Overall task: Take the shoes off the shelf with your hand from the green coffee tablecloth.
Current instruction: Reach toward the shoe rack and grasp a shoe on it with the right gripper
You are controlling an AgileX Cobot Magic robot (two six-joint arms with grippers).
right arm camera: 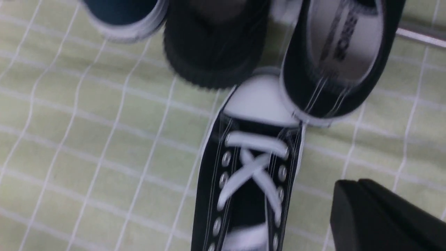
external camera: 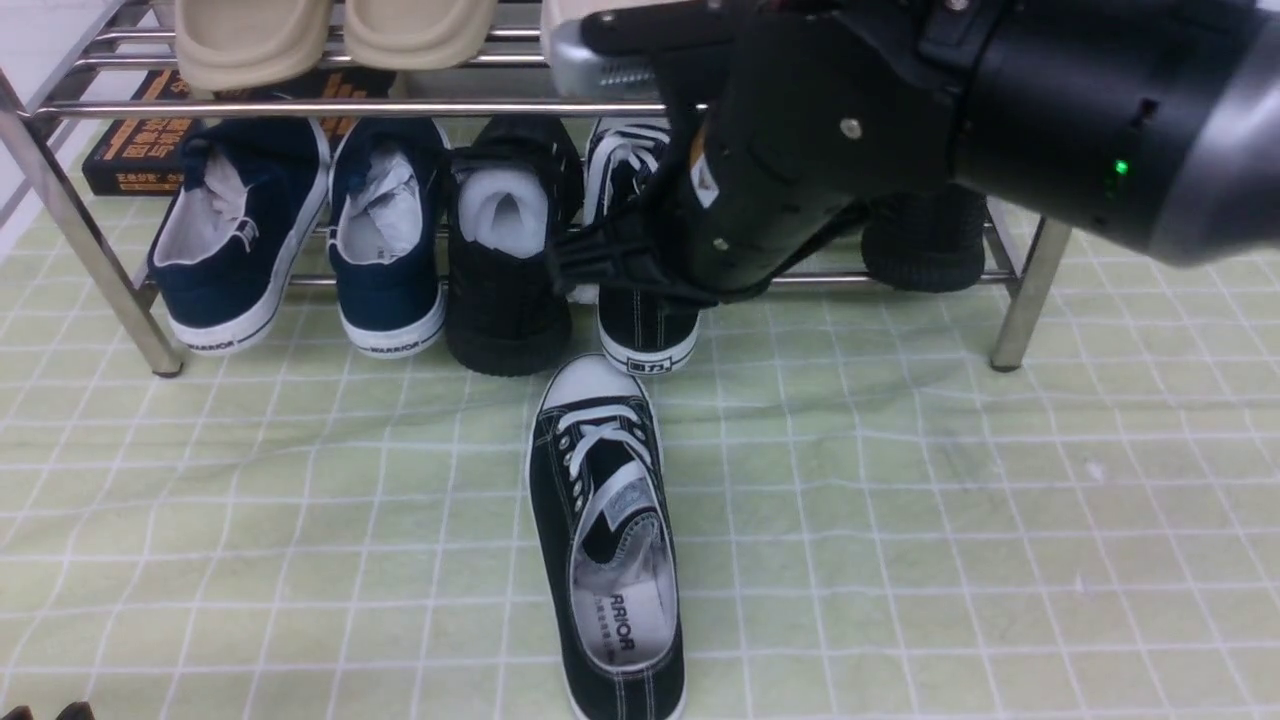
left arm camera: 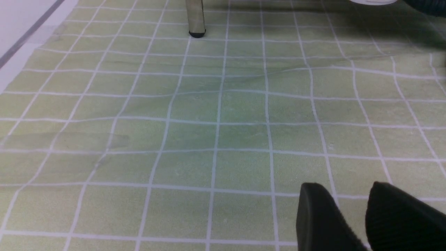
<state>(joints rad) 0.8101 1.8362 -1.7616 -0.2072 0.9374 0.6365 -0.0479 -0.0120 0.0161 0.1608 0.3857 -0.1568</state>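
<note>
One shoe (external camera: pixel 608 540) is laid lower centre on the cloth (external camera: pixel 950 500); the second shoe (external camera: pixel 645 335) is seen mid-frame on the shelf (external camera: pixel 1015 300). The hand (external camera: pixel 770 180) is shut, but not closed on it. Its heel should be hooked firmly and drawn straight out.

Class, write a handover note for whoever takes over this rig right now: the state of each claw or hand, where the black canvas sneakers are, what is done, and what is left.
The left claw is open and empty over the tablecloth.
The hand on the right arm is at the second sneaker on the lower tier of the shelf; it is shut, but not gripping the shoe.
Done: first sneaker lies on the tablecloth, toe toward the shelf.
Left: take the second sneaker off and set it down.
</note>
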